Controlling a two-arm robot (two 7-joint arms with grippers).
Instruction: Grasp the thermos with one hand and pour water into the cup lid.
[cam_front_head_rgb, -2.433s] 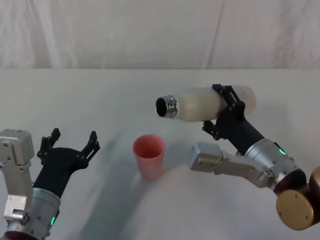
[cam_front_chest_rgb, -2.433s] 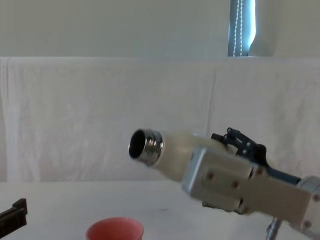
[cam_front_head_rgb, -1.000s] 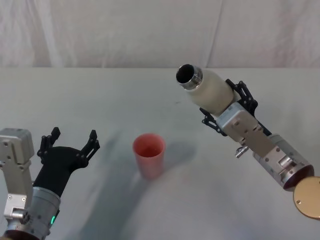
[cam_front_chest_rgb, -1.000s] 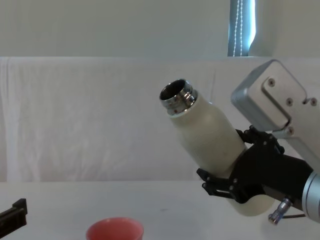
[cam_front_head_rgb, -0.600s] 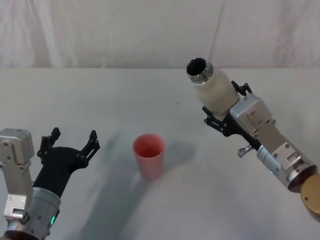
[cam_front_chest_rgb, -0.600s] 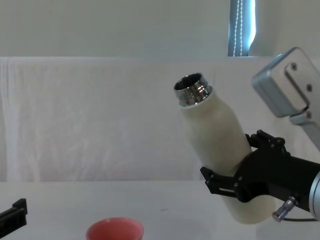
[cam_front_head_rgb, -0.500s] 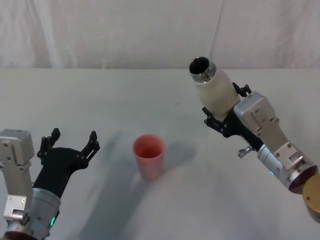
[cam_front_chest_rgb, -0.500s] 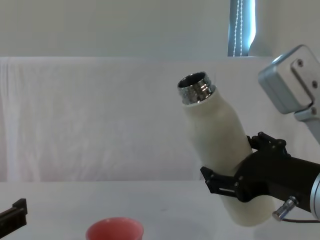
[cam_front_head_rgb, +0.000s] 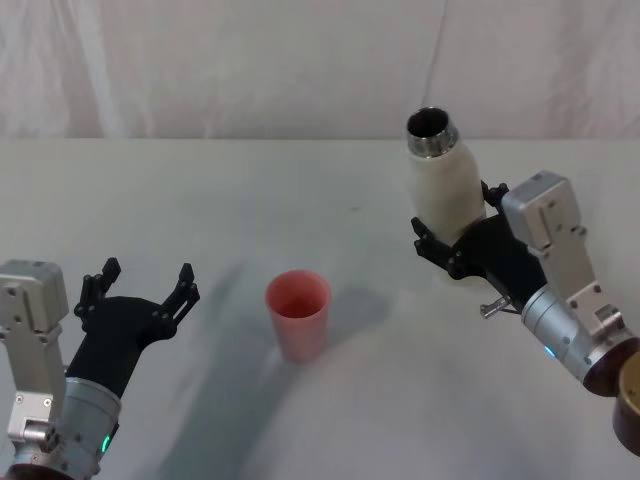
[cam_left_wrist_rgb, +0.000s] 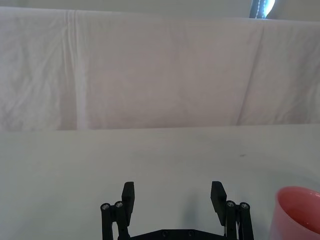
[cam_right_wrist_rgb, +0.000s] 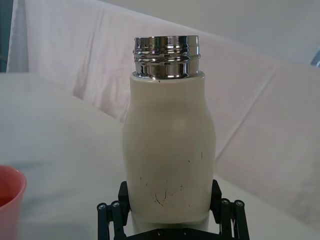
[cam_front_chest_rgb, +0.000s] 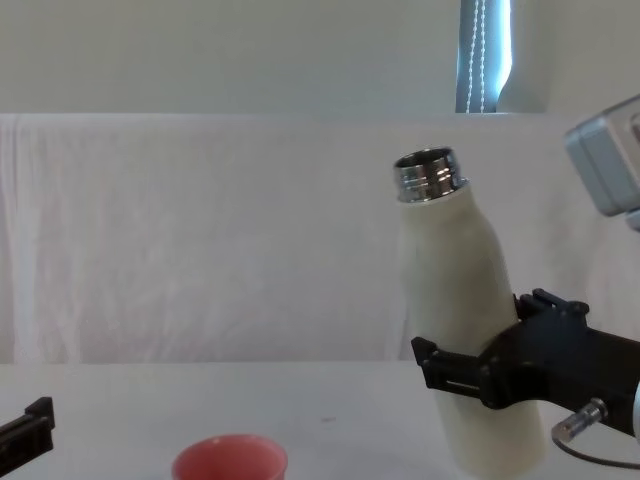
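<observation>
The cream-white thermos (cam_front_head_rgb: 441, 188) stands almost upright to the right of the cup lid, its open steel neck leaning slightly toward it. My right gripper (cam_front_head_rgb: 452, 228) is shut on the thermos's lower body; the right wrist view shows the thermos (cam_right_wrist_rgb: 169, 145) between the fingers of the right gripper (cam_right_wrist_rgb: 170, 216), and the chest view shows the same thermos (cam_front_chest_rgb: 455, 300) and right gripper (cam_front_chest_rgb: 487, 350). The salmon-pink cup lid (cam_front_head_rgb: 298, 311) stands upright at the table's middle, cup lid (cam_front_chest_rgb: 230, 462). My left gripper (cam_front_head_rgb: 142, 285) hovers open left of the cup lid (cam_left_wrist_rgb: 298, 212), holding nothing.
A white cloth covers the table (cam_front_head_rgb: 250, 190), and a white cloth backdrop (cam_front_head_rgb: 250, 60) hangs along its far edge. Free room lies between the cup lid and each gripper.
The right gripper has swung the thermos from lying level, mouth near the cup lid, up to nearly upright, and carried it right, away from the cup lid. The left arm has not moved.
</observation>
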